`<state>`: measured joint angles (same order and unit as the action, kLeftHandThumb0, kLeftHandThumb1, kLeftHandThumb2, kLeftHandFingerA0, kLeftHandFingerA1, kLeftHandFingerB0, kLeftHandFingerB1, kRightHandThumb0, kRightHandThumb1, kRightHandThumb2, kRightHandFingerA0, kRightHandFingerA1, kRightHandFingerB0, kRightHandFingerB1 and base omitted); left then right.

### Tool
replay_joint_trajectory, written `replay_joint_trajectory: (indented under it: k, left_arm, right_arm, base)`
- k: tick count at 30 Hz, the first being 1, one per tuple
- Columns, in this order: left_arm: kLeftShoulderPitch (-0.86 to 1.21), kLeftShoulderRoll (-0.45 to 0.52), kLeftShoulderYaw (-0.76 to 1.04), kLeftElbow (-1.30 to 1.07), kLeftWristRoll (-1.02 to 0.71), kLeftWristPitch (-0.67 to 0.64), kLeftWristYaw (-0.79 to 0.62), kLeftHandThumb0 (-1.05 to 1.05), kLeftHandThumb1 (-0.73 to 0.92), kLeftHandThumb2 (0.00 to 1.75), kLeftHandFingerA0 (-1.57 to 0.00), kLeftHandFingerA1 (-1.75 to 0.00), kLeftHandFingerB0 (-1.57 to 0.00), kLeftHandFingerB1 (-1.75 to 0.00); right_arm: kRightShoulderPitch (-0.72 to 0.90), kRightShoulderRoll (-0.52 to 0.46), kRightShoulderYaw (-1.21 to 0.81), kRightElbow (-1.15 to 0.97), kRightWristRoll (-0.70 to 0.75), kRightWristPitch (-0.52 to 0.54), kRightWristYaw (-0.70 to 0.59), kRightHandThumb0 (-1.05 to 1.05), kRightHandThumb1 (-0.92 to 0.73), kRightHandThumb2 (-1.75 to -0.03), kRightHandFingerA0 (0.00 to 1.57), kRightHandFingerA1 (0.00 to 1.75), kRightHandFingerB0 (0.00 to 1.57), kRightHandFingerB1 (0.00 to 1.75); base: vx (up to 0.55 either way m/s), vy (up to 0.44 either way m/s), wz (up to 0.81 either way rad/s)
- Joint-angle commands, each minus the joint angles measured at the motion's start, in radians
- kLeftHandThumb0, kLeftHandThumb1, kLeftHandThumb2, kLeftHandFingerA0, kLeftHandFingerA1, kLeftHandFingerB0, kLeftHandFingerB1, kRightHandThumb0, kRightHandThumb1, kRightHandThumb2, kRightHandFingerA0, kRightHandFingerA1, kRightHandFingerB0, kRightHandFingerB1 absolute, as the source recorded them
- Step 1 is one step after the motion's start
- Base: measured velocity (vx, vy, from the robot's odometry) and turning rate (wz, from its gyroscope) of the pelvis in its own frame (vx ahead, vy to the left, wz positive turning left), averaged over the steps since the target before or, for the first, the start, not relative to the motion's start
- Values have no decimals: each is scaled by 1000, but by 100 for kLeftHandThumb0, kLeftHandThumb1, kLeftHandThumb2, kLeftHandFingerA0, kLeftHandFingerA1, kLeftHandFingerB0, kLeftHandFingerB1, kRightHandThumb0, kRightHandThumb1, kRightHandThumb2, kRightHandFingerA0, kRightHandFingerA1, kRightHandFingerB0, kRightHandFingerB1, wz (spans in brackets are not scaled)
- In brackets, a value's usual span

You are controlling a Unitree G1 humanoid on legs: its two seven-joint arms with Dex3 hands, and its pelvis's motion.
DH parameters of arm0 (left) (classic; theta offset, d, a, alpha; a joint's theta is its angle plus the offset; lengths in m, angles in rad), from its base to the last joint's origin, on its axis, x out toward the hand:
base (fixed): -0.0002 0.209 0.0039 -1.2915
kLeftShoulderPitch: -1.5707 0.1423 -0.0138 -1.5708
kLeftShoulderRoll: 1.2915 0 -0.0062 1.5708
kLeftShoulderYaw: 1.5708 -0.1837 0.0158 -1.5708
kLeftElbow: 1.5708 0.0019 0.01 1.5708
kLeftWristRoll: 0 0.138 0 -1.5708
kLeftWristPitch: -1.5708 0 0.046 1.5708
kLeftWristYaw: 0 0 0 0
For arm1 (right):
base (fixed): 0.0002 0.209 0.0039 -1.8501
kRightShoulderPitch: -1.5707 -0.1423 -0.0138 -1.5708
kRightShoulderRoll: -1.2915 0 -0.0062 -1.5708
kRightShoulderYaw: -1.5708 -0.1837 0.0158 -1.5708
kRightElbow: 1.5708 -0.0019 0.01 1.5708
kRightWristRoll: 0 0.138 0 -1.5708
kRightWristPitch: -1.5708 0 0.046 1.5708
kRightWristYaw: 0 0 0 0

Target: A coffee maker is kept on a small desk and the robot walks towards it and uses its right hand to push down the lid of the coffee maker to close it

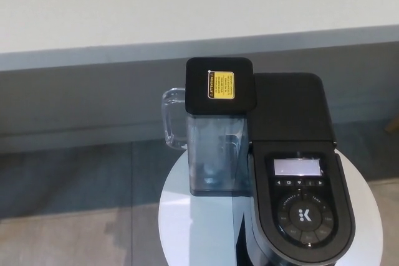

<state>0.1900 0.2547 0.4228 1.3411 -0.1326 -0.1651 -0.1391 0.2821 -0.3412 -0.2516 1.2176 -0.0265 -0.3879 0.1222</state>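
Observation:
A black coffee maker (293, 172) stands on a small round white desk (193, 228) at the lower right of the head view. Its lid (302, 207), with a small display and a ring of buttons, lies flat on top of the machine. On its left side sits a clear water tank (215, 154) with a handle and a black cap (220, 85) bearing a yellow sticker. Neither of my hands shows in the picture.
Behind the desk runs a white wall (187, 4) with a grey skirting band (93, 98). The floor (62, 216) around the desk is grey and tan tile.

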Motion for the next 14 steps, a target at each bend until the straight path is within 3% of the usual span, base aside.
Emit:
replay_joint_trajectory:
  k: [1, 2, 3, 4, 9, 14]
  left_arm:
    - [-2, 5, -10, -3, 4, -2, -9, -73, 49, 85, -20, -52, -15, -41]
    - [-1, 5, -10, -4, 2, -2, -10, -73, 49, 85, -20, -52, -15, -41]
    - [-1, 6, -13, -4, 3, -3, -8, -73, 48, 85, -20, -52, -17, -42]
    - [-2, 6, -14, -5, 3, -3, -6, -71, 61, 59, -24, -45, -25, -29]
    - [-1, 6, -19, -6, 6, -17, -16, -69, 61, 57, -28, -41, -39, -32]
    - [-4, 3, -9, -6, -8, -11, -18, -69, 60, 58, -31, -43, -37, -33]
  right_arm:
    - [4, -10, 1, 2, 15, -16, 5, -78, -54, -93, 9, 49, 0, 21]
    - [4, -9, 0, 4, 18, -14, 5, -78, -54, -93, 9, 49, 0, 21]
    - [4, -9, 4, 3, 12, -17, -3, -75, -67, -62, 12, 38, 6, 20]
    - [3, -8, 4, 3, 12, -18, -4, -71, -53, -91, 3, 46, 0, 30]
    - [-4, 3, -9, -6, 38, -35, 38, -71, -51, -92, 3, 39, 3, 29]
    - [-6, 7, 9, -15, 19, -37, 18, -78, -53, -93, 9, 49, 0, 32]
  base:
    - [0, 0, 0]
    - [0, 0, 0]
    - [0, 0, 0]
    - [0, 0, 0]
    - [0, 0, 0]
    - [0, 0, 0]
